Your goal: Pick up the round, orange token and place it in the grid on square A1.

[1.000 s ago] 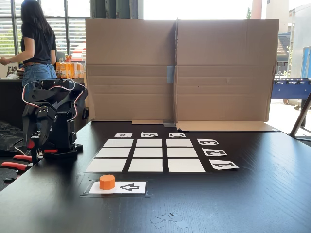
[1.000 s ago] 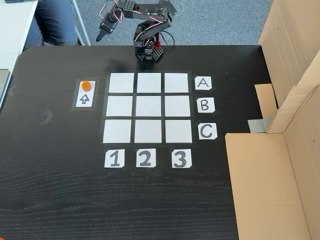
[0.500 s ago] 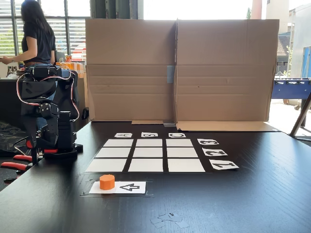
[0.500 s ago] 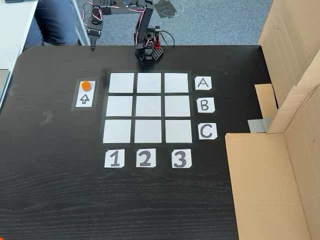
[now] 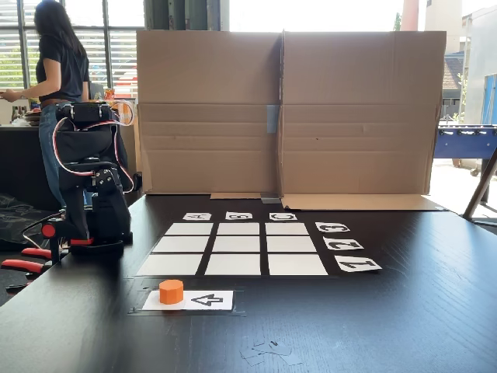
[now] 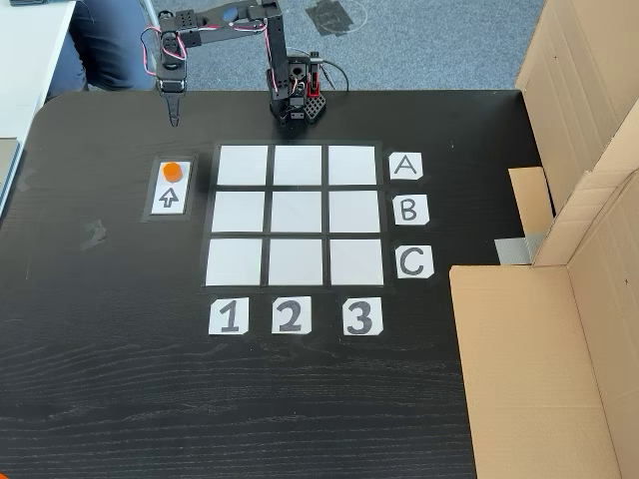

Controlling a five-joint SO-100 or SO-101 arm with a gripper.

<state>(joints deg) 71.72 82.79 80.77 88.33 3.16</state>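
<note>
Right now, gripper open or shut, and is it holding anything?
Gripper: part open, fingers apart, holding nothing. The token sits on the arrow card.

Bright window backlight, sharp focus

The black arm (image 6: 235,15) stands on its base and reaches sideways, forearm level. Its hand (image 6: 174,118) points straight down, fingers partly open, holding nothing.
</note>
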